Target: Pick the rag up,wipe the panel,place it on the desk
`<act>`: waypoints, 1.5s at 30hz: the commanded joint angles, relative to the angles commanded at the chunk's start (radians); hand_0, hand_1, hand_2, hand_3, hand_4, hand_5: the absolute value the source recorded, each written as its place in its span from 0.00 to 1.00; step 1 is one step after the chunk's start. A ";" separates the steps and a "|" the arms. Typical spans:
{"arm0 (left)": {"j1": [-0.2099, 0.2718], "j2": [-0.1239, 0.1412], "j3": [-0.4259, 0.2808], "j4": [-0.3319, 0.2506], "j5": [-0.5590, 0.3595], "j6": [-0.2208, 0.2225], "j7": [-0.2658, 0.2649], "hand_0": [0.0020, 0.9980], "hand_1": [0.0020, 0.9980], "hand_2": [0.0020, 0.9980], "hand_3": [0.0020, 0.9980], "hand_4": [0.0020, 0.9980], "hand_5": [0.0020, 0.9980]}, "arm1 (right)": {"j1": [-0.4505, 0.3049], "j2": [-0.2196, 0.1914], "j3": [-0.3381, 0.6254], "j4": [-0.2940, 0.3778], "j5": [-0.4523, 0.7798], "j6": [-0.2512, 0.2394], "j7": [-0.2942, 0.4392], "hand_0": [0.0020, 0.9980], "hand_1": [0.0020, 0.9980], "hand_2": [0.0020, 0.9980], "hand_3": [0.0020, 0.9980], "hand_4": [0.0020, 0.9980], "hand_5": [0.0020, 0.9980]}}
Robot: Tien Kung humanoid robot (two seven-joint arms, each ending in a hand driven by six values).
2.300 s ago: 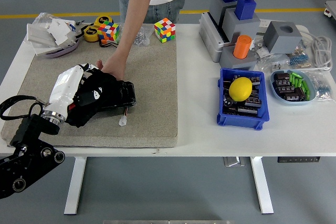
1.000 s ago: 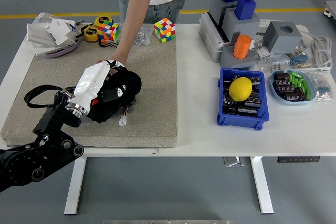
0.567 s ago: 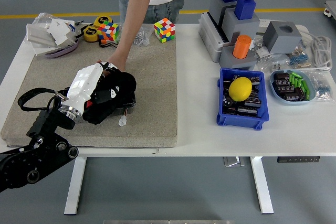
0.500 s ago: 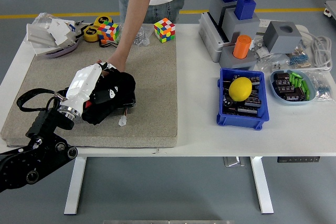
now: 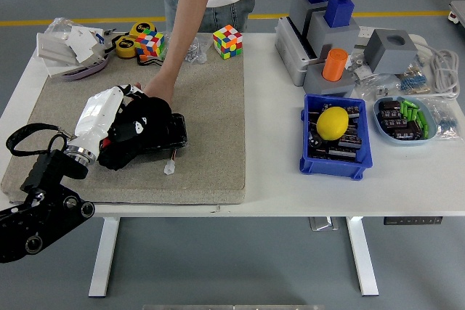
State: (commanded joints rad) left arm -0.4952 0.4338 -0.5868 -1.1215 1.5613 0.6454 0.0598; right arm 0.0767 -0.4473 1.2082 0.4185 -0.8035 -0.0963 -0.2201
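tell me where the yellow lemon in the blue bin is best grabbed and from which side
Grip the lemon across its rounded middle, coming straight down from above. It sits on top of the dark parts in the blue bin, so its upper half is exposed, while the bin walls and the parts block a low sideways approach. Its smooth oval shape probably suits fingers wrapping both sides.

We look down on a white table [image 5: 269,194] standing on a grey floor [image 5: 240,266]. A yellow line [image 5: 407,14] runs across the floor behind the table (partly hidden by it). Two white legs [image 5: 362,255] hold the table up, with a black control box [image 5: 414,220] under its near edge at the right. Light is even and soft, throwing only faint shadows.
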 joint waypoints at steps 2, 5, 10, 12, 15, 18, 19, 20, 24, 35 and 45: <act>0.007 0.008 -0.007 0.005 0.002 0.000 0.000 0.21 0.15 0.55 0.56 0.46 0.00 | 0.000 0.000 0.002 0.000 -0.001 0.000 0.000 0.76 0.63 0.70 0.60 0.98 0.59; 0.017 0.018 -0.018 0.010 0.005 0.000 -0.002 0.21 0.15 0.55 0.56 0.46 0.00 | -0.001 0.000 0.004 0.000 -0.001 0.001 0.000 0.76 0.63 0.70 0.60 0.98 0.59; 0.037 0.024 -0.046 0.020 0.011 0.000 -0.004 0.21 0.14 0.55 0.56 0.46 0.00 | -0.001 -0.001 0.003 -0.001 0.000 0.001 -0.001 0.76 0.63 0.70 0.60 0.98 0.59; 0.042 0.026 -0.056 0.022 0.014 0.000 -0.004 0.21 0.14 0.55 0.56 0.46 0.00 | 0.000 -0.002 0.003 -0.001 0.000 0.001 -0.001 0.76 0.63 0.70 0.60 0.98 0.59; 0.049 0.032 -0.067 0.027 0.018 0.000 -0.005 0.21 0.14 0.55 0.56 0.46 0.00 | 0.001 -0.001 0.004 -0.002 0.000 0.000 -0.001 0.76 0.63 0.70 0.60 0.98 0.59; 0.060 0.040 -0.081 0.027 0.026 0.000 -0.005 0.21 0.14 0.55 0.56 0.46 0.00 | 0.000 0.000 0.005 -0.002 -0.001 0.001 -0.001 0.76 0.63 0.70 0.60 0.98 0.59; 0.063 0.043 -0.086 0.028 0.025 0.000 -0.007 0.21 0.14 0.55 0.56 0.46 0.00 | 0.000 0.000 0.005 -0.002 -0.001 0.002 -0.001 0.76 0.63 0.70 0.60 0.98 0.59; 0.065 0.044 -0.090 0.031 0.025 0.000 -0.005 0.21 0.14 0.55 0.56 0.46 0.00 | -0.001 0.000 0.006 -0.003 -0.001 0.002 -0.001 0.76 0.63 0.70 0.60 0.98 0.59; 0.083 0.057 -0.117 0.036 0.033 0.000 -0.006 0.21 0.14 0.55 0.56 0.46 0.00 | -0.003 0.000 0.006 -0.006 0.001 0.004 -0.002 0.76 0.63 0.70 0.60 0.98 0.59; 0.155 0.097 -0.225 0.043 0.058 0.000 -0.007 0.21 0.14 0.55 0.56 0.46 0.00 | -0.007 -0.002 0.011 -0.007 0.001 0.005 -0.003 0.76 0.63 0.70 0.60 0.98 0.59; 0.197 0.117 -0.303 0.042 0.075 0.000 -0.008 0.20 0.14 0.55 0.56 0.45 0.00 | -0.005 -0.001 0.014 -0.006 0.000 0.005 -0.003 0.76 0.63 0.70 0.60 0.98 0.59</act>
State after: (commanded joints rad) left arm -0.2982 0.5508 -0.8895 -1.0790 1.6362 0.6454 0.0519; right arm 0.0719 -0.4487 1.2219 0.4128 -0.8038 -0.0916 -0.2232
